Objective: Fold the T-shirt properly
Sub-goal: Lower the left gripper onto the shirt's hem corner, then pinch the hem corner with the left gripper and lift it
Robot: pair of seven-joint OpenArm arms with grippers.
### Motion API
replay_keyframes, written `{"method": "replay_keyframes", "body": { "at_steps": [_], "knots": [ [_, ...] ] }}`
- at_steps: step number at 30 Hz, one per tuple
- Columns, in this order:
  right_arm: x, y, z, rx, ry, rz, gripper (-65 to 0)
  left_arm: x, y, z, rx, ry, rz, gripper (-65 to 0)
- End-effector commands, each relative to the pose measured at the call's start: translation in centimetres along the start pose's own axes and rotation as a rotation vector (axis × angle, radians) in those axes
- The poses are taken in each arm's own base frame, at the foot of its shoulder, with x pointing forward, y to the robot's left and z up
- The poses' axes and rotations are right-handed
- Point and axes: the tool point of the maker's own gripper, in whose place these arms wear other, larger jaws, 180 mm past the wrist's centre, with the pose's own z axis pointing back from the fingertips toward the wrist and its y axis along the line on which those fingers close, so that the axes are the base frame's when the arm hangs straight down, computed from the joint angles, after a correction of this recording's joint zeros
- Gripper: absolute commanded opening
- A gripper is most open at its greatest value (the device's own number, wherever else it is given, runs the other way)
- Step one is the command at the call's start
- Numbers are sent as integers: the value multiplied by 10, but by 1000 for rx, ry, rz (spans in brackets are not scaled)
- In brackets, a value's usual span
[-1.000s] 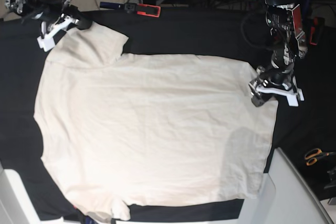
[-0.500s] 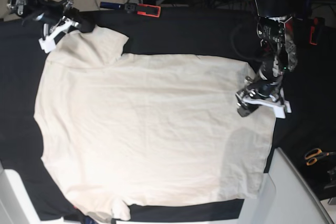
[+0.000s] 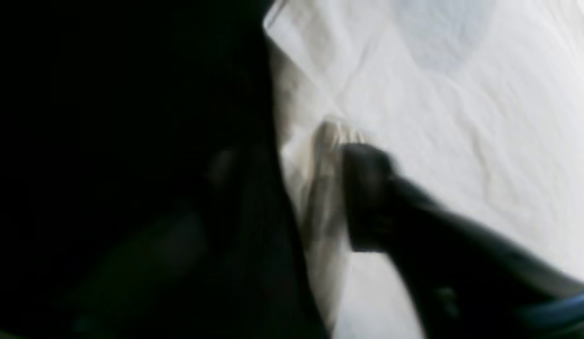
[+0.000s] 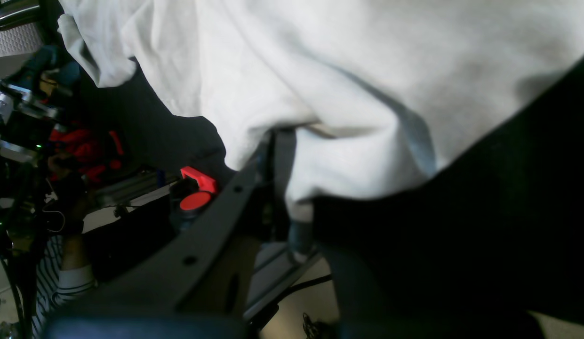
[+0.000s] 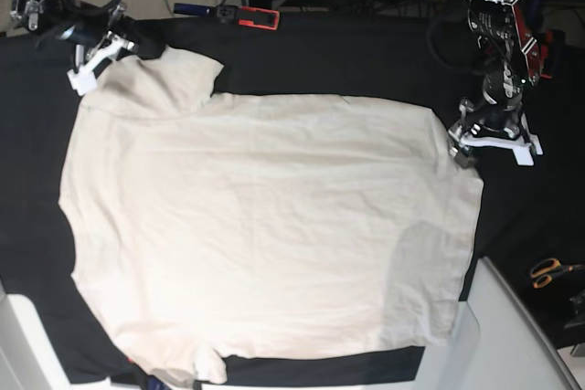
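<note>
One cream T-shirt (image 5: pixel 265 226) lay spread flat on the black tablecloth (image 5: pixel 366 57). At its hem edge the left gripper (image 5: pixel 489 139) stood parted, jaws released. Farther back, the right gripper (image 5: pixel 91 57) pinched the sleeve, clenched.

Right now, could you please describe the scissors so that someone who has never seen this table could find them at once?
Start from the big cream T-shirt spread over the black tablecloth. In the base view, go past the shirt's right edge to the picture's lower right margin, where the scissors lie. Their orange handles set them apart from the dark cloth and the pale grey panel beside them.
</note>
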Motion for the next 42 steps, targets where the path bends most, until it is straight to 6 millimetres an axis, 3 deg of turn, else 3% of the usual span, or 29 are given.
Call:
{"method": "replay_keyframes", "body": {
  "at_steps": [1, 7, 14, 18, 27, 36, 42],
  "knots": [
    [1, -8, 2, -45, 7, 9, -650, 18, -6, 0, -21, -51, -5, -244],
    [18, 3, 12, -53, -38, 80, -650, 26, -22, -7, -50, -66, -2, -239],
    [18, 3, 14, -57, -41, 86, -650, 23, -50, -14, -108, -50, -39, -240],
    [17, 3, 14, -55, -41, 85, -650, 9, -42, -21, -86, -11, -18, -240],
    [16, 2, 14, -57, -39, 83, -650, 5, -37, -21, -75, -1, -12, -240],
    [16, 3, 14, -56, -39, 83, -650, -11, -26, -33, -43, 21, 22, -240],
    [16, 3, 14, -56, -39, 83, -650, -14, -52, -33, -104, 27, -32, -240]
  ]
}}
